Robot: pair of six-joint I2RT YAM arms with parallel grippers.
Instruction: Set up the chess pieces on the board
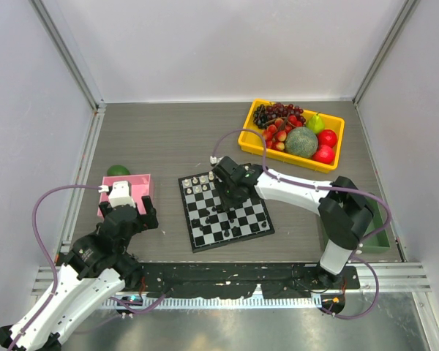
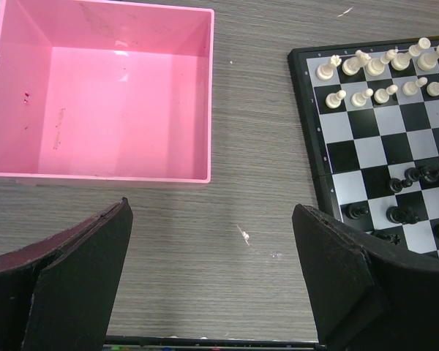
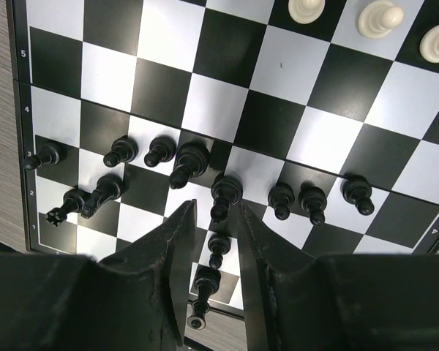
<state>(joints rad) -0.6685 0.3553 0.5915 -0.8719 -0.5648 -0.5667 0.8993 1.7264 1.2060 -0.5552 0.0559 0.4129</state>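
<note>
The board [image 1: 257, 216] lies in the middle of the top view. The white pieces [image 2: 375, 66] stand in two rows at the upper right of the left wrist view. The black pieces [image 3: 192, 157] are bunched unevenly across the lower part of the right wrist view, a few of them leaning. The right gripper [image 3: 216, 212] hangs low over that bunch, its jaws narrow and either side of one small black pawn [image 3: 218, 247]. A sliver of gap shows on each side, so nothing is gripped. The left gripper [image 2: 212, 218] shows at the bottom of its own view, jaws wide with nothing between them, near the pink tray [image 2: 95, 102] at upper left. The pieces look like light, hard, smooth plastic, likely to tip or skid at a slight nudge. The safest hold seems to be across the narrow stem just under the head, coming straight down so the close neighbours are not knocked.
</note>
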